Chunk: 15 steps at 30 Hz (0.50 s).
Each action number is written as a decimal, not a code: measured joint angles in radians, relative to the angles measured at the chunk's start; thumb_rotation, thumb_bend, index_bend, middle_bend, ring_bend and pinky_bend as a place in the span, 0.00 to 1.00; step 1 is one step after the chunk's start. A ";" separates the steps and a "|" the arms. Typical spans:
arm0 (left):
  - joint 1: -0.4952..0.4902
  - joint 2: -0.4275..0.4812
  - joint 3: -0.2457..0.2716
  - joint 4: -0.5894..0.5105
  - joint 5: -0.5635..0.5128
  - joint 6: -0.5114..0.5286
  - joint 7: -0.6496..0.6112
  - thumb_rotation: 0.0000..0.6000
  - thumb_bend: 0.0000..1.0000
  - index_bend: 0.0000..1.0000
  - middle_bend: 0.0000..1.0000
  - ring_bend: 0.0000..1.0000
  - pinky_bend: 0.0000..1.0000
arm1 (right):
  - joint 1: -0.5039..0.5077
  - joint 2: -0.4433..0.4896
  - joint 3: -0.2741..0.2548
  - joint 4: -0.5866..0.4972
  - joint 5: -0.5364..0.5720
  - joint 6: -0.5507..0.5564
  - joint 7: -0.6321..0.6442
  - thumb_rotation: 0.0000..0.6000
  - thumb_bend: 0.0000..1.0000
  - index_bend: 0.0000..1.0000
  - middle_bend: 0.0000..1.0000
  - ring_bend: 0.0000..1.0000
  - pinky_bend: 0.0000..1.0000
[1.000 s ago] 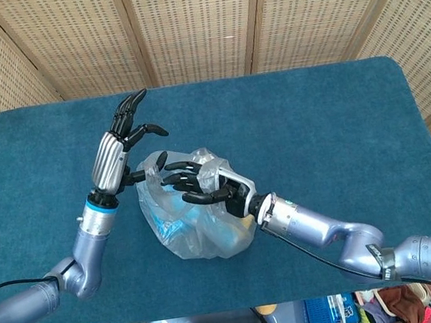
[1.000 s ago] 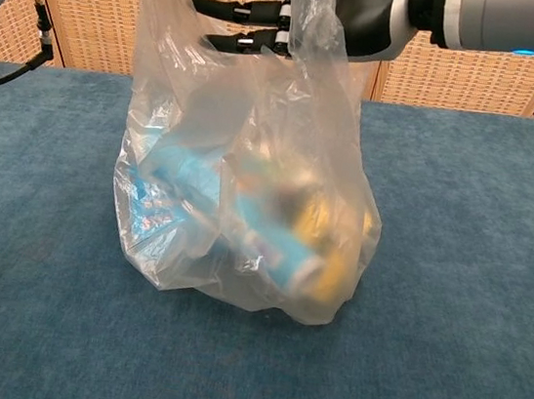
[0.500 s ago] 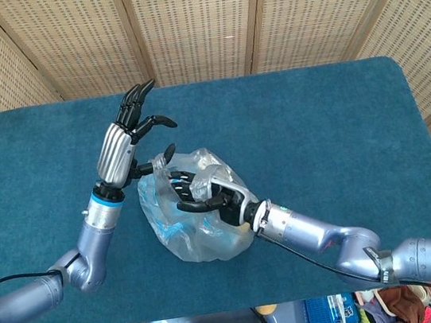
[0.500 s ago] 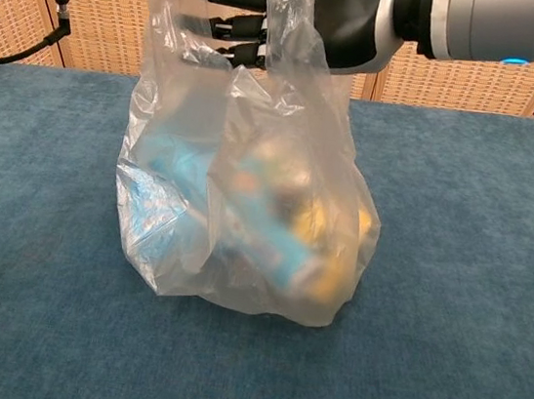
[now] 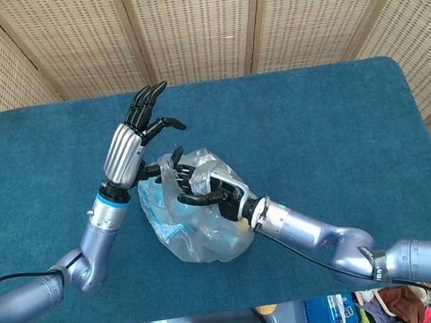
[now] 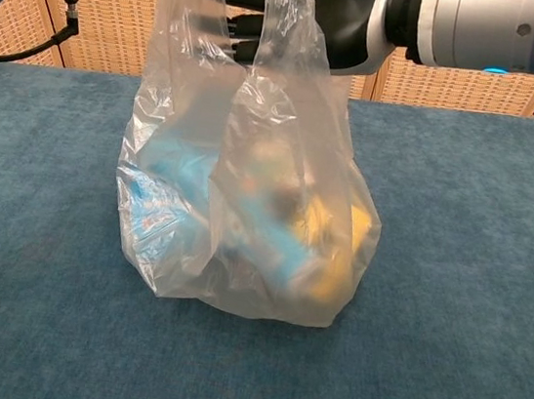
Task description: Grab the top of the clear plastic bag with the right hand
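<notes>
At the bag's crinkled top, the right hand [image 5: 207, 188] curls dark fingers [image 6: 242, 27] into gathered film. Below, the clear plastic bag [image 6: 246, 207] bulges on the blue felt worktop [image 5: 316, 131]. Beside it, the left hand [image 5: 135, 132] stands spread, the bag's handle looped over its thumb.

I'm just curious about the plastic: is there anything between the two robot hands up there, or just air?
In the head view, the gathered top of the clear plastic bag stands between the left robot hand and the right robot hand, whose fingers reach into its folds.
</notes>
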 measured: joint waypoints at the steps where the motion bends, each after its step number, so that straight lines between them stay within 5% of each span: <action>1: -0.002 -0.002 -0.001 0.001 -0.001 -0.002 0.001 1.00 0.38 0.39 0.00 0.00 0.00 | 0.000 -0.002 0.002 0.001 0.001 -0.001 -0.002 1.00 0.28 0.21 0.23 0.06 0.00; 15: -0.025 -0.018 -0.021 -0.013 -0.016 -0.021 0.020 1.00 0.38 0.39 0.00 0.00 0.00 | 0.008 -0.058 0.029 0.013 0.003 -0.022 -0.013 1.00 0.28 0.20 0.25 0.10 0.00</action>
